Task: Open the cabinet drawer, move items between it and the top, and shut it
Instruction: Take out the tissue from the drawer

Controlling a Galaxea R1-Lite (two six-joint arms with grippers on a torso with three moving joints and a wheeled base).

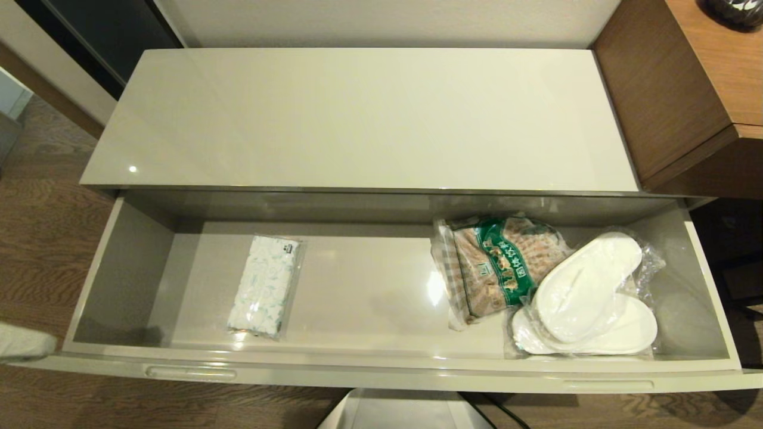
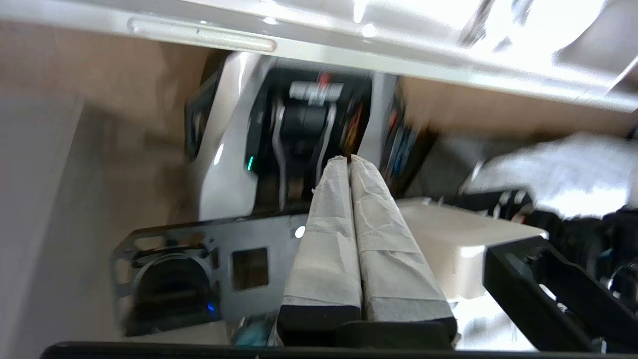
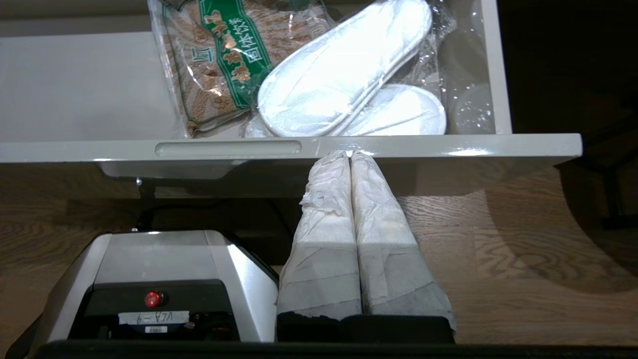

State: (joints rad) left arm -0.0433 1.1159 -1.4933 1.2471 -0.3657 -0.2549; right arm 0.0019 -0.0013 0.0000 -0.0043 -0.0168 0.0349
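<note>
1. Glossy grey cabinet drawer [image 1: 107,280] is open; I see the pack [image 1: 264,285] inside, left.
2. Snack bag [image 1: 498,265], green label, touches wrapped slippers [image 1: 587,295].
3. Left gripper [image 2: 349,158] and right gripper [image 3: 350,153]: fingers together, empty.

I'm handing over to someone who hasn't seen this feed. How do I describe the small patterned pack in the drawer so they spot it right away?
Find the low cabinet's cream-white top; below it the wide open drawer is pulled out. The small patterned pack lies alone, flat on the drawer's left half. It is white with a pale blue-green print, unlike the green-labelled snack bag and wrapped white slippers on the right.
</note>
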